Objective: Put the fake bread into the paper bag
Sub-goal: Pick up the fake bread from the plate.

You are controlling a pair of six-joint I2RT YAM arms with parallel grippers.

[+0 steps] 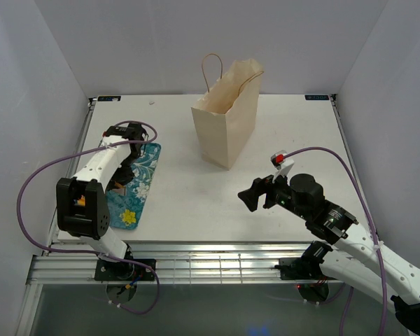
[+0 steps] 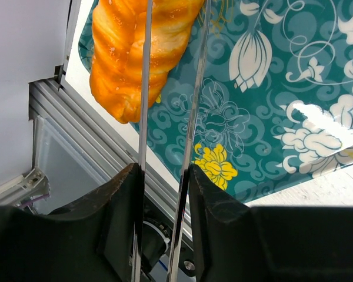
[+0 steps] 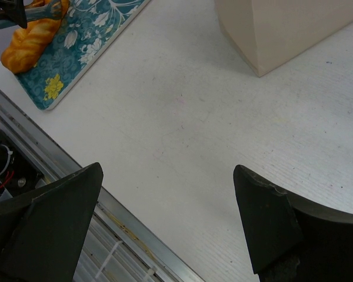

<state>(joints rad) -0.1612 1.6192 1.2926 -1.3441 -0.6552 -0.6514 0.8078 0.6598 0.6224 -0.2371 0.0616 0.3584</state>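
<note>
A glossy orange-brown braided loaf (image 2: 126, 64) of fake bread is over the near end of the teal floral tray (image 2: 270, 88). My left gripper (image 2: 175, 35) has its thin jaw blades narrowed along the loaf, apparently gripping it; the tips run out of frame. In the top view the left gripper (image 1: 119, 183) is low over the tray (image 1: 141, 183) and hides the loaf. The loaf (image 3: 32, 38) also shows in the right wrist view. The paper bag (image 1: 226, 126) stands open and upright at the table's middle back. My right gripper (image 1: 255, 194) is open and empty. No other pastry shows.
The bag's corner (image 3: 288, 29) and the tray (image 3: 88, 41) show in the right wrist view, above my open right gripper (image 3: 167, 170). The aluminium rail of the table's near edge (image 3: 123, 229) runs below it. White enclosure walls stand on three sides.
</note>
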